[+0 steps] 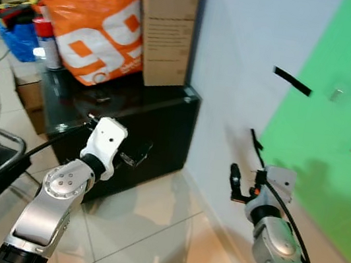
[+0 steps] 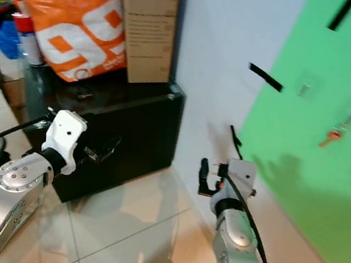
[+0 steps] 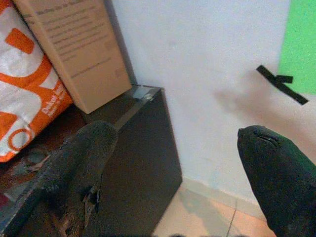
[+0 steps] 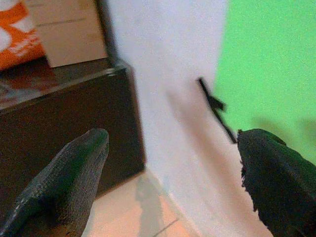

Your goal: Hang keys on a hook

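Both arms hover low, left gripper (image 3: pixel 173 163) and right gripper (image 4: pixel 173 168) spread and empty. Keys (image 2: pixel 332 135) already dangle from a hook on the green board (image 1: pixel 331 163) at two o'clock, so hanging looks done; next comes pulling away.

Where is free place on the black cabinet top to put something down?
The black cabinet has a bare strip along its front edge, before the cardboard box. The back is crowded by the box and the orange bag.
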### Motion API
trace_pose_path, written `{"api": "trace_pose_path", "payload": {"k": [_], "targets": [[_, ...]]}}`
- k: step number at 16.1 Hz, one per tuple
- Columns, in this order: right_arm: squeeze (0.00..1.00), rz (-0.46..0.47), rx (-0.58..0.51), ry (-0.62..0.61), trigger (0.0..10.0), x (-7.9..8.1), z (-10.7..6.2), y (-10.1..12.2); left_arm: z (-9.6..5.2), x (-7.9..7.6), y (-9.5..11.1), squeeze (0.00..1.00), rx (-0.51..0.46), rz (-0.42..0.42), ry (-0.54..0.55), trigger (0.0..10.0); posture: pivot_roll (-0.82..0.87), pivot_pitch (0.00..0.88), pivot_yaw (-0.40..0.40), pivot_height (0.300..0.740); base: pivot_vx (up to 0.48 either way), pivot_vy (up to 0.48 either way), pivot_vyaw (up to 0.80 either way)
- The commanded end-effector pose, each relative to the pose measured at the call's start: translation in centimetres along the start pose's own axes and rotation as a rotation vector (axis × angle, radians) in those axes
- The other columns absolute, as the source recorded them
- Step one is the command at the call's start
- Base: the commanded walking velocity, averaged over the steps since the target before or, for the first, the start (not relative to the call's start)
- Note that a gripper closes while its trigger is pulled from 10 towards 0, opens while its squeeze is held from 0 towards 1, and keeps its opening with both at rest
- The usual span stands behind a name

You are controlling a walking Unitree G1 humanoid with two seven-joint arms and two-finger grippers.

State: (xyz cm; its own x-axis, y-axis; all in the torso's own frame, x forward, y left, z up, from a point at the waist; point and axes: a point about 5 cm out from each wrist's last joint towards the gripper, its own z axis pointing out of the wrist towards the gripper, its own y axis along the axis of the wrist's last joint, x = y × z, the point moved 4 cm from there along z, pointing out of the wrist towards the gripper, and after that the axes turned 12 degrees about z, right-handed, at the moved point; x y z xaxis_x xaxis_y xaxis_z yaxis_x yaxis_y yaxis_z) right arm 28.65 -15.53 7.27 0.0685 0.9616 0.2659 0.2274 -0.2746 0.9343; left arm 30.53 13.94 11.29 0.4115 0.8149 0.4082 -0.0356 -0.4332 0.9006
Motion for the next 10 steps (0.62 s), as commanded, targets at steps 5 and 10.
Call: {"api": "trace_pose_path", "payload": {"k": [5, 10], "targets": [[1.00, 0.027, -0.012, 0.024, 10.0, 0.83, 0.25, 0.62, -0.23, 0.19, -0.20, 0.00, 0.014, -0.008, 0.010, 10.0, -0.04, 0.000, 0.001, 0.740, 0.000, 0.000, 0.00], [1.00, 0.016, -0.016, 0.046, 10.0, 1.03, 0.51, 0.91, -0.18, 0.26, -0.21, 0.00, 0.014, -0.016, 0.017, 10.0, -0.04, 0.000, -0.008, 0.740, 0.000, 0.000, 0.40]]}}
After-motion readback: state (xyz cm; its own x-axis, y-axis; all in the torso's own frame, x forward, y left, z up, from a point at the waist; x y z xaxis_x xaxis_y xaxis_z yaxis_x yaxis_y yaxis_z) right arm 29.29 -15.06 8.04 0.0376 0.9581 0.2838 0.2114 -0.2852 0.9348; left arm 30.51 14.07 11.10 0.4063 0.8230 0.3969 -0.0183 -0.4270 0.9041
